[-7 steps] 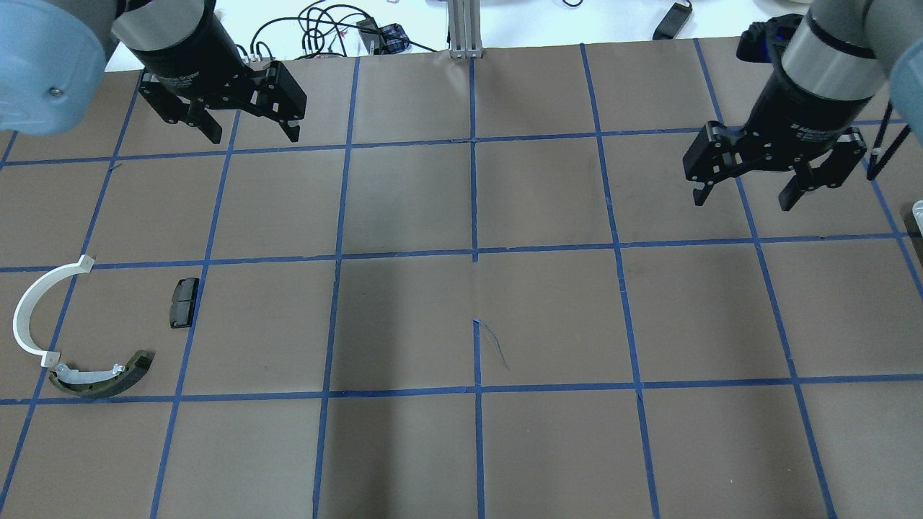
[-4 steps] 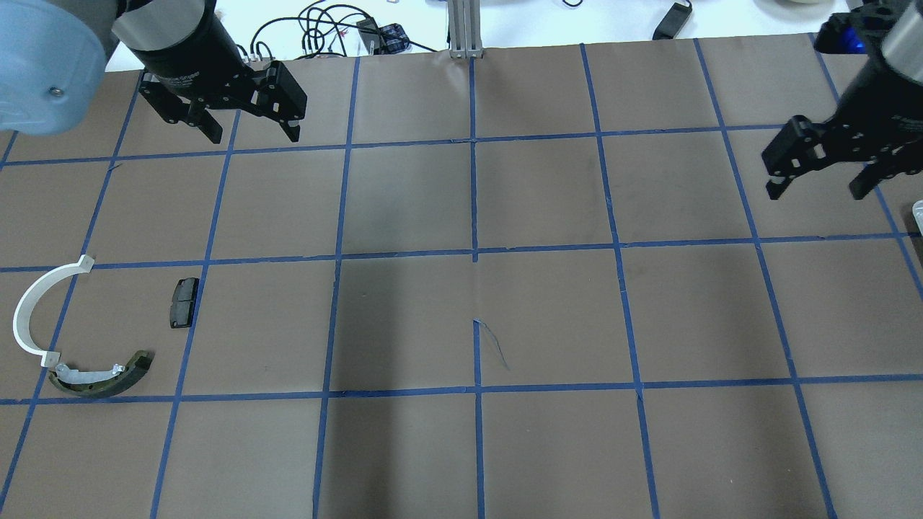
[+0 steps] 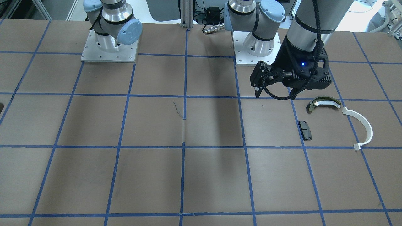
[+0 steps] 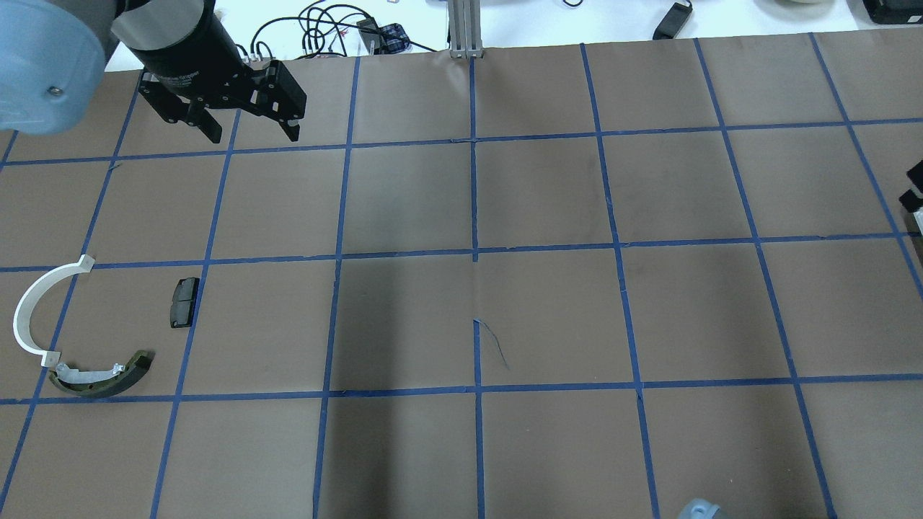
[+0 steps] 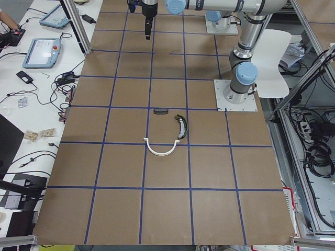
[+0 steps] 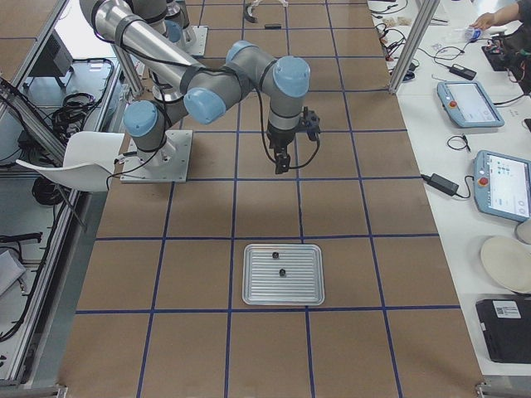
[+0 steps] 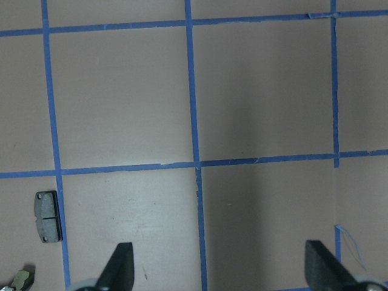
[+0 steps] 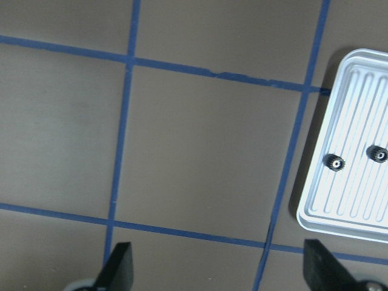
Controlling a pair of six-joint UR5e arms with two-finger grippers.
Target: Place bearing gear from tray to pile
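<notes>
A ribbed metal tray [image 6: 259, 288] [image 8: 351, 206] lies on the brown table with two small dark bearing gears [image 6: 283, 272] [image 8: 334, 162] in it. My right gripper [image 8: 219, 270] [image 6: 280, 162] hangs open and empty over bare table, beside the tray and apart from it. In the overhead view only a black scrap of it shows at the right edge. The pile is a white arc [image 4: 27, 310], an olive brake shoe [image 4: 101, 380] and a black pad [image 4: 183, 303]. My left gripper [image 4: 252, 135] [image 7: 219, 270] is open and empty, above the table beyond the pile.
Blue tape divides the table into squares. Both arm bases stand on metal plates [image 3: 109, 53] [image 3: 241, 59]. An aluminium post [image 4: 465, 29] rises at the far edge. Side tables hold tablets [image 6: 469, 104] and cables. A white chair [image 6: 83, 157] stands behind the robot.
My right gripper has swung to the right, almost out of the overhead view. The left gripper and the pile have stayed where they were.
</notes>
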